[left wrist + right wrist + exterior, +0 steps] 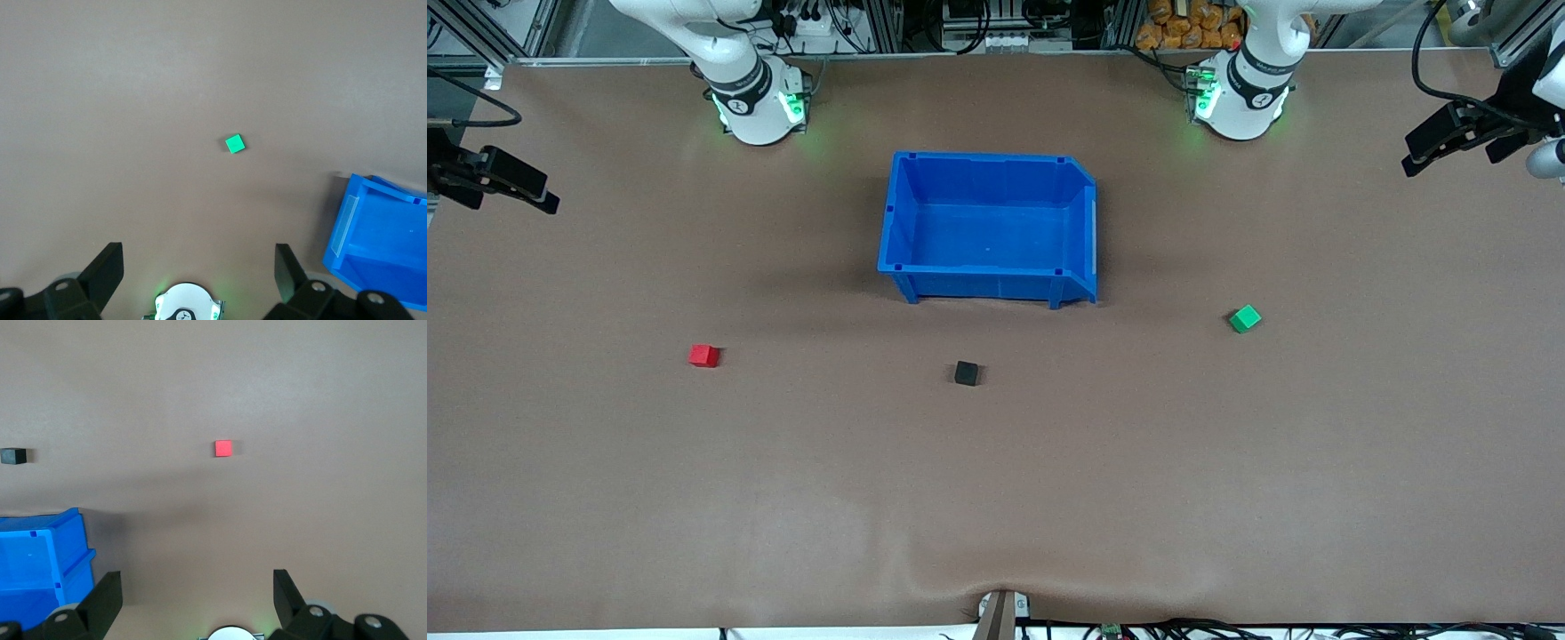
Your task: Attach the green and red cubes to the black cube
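Nothing has been touched yet, by the look of it: all three cubes sit apart on the brown table [605, 498], and I'll take the blue bin [996, 286] in the middle as my marker. The black cube [966, 373] lies just in front of the bin, nearer the front camera. The red cube [703, 356] sits well off from the bin toward the right arm's end of the table, and the green cube [1245, 318] well off toward the left arm's end, turned a little askew to the bin's edges. Both arms hang high and pulled back out at their own ends of the table. The left gripper [199, 270] has its fingers spread wide with nothing between them, and the green cube lies straight ahead of it in its wrist view. The right gripper [197, 595] is likewise spread and empty, with the red cube dead ahead and the black one off to the side near the bin's corner. So each arm is clearly the nearer one for its own colour, and I'd guess each reaches down and forward for it.
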